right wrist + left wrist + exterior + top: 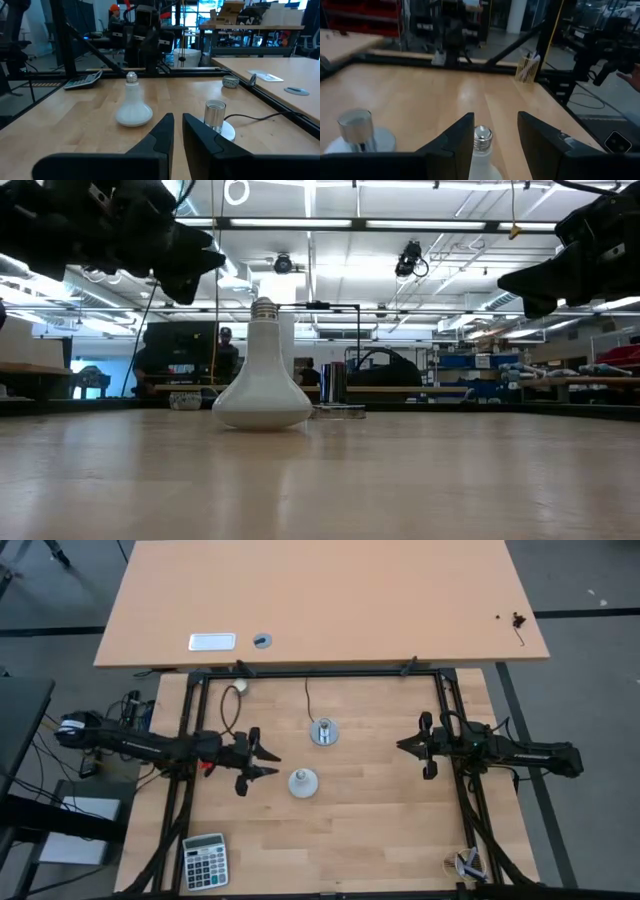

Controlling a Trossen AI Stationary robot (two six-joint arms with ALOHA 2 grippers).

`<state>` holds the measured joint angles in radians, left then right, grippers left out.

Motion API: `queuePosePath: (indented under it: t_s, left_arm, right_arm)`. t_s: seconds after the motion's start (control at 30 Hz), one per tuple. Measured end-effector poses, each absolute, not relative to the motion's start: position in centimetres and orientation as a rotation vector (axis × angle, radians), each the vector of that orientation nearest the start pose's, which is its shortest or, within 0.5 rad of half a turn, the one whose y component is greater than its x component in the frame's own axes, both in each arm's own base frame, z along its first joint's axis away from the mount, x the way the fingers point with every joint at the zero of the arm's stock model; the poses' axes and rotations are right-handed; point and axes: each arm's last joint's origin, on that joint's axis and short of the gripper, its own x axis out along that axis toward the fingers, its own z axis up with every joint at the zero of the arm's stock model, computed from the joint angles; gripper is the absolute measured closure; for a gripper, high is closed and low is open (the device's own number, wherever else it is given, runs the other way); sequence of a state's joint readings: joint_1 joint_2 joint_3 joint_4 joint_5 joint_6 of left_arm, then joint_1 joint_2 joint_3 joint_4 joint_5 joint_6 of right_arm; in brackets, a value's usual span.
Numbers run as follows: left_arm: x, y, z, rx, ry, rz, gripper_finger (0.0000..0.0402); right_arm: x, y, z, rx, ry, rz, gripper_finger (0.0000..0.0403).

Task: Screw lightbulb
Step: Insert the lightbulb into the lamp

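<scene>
The white lightbulb (303, 782) stands on its dome face on the wooden table, screw base up; it also shows in the low view (262, 385). The silver socket disc (323, 732) stands a little beyond it, its black cord running to the far edge. My left gripper (278, 765) is open, just left of the bulb and above the table. In the left wrist view the bulb's screw base (482, 137) shows between the fingers, apart from them. My right gripper (400, 746) is shut and empty to the right, pointing at the socket (216, 117).
A calculator (205, 860) lies at the near left. A small cream roll or tin sits at the far left by the black frame. A second tabletop (320, 600) stands beyond the far edge. A small object (468, 863) lies at the near right corner.
</scene>
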<state>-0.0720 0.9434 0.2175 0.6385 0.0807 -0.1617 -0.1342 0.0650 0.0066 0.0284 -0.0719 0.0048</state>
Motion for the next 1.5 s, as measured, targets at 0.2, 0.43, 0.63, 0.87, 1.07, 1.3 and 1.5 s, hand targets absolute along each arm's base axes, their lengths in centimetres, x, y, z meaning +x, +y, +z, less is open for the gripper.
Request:
queuePosePath:
  t_s: [0.2,0.43,0.63,0.87,1.07,1.3,1.5]
  left_arm:
    - [20.0,-2.6,18.1,-0.253,0.207,-0.171,0.0235]
    - [22.3,-3.3,16.8,-0.358,0.325,-0.137,0.0189]
    - [23.2,-3.0,15.5,-0.326,0.385,0.018,0.0150]
    - [24.6,-3.2,15.3,-0.315,0.387,0.018,0.0128]
    - [26.3,-3.4,15.3,-0.242,0.400,-0.004,0.0129]
    - [26.9,-3.5,15.6,-0.221,0.389,-0.011,0.0158]
    - [26.9,-3.5,15.8,-0.222,0.377,-0.012,0.0226]
  right_arm:
    - [10.1,-1.1,16.3,0.008,0.029,-0.062,0.0355]
    - [10.1,-1.1,16.4,0.007,0.021,-0.062,0.0355]
    - [10.1,-1.1,16.4,0.007,0.021,-0.062,0.0355]
    - [10.1,-1.1,16.4,0.007,0.021,-0.062,0.0355]
    - [10.1,-1.1,16.4,0.007,0.022,-0.062,0.0355]
    - [10.1,-1.1,16.5,-0.070,0.017,-0.062,0.0355]
    - [10.1,-1.2,16.5,-0.071,0.011,-0.062,0.0355]
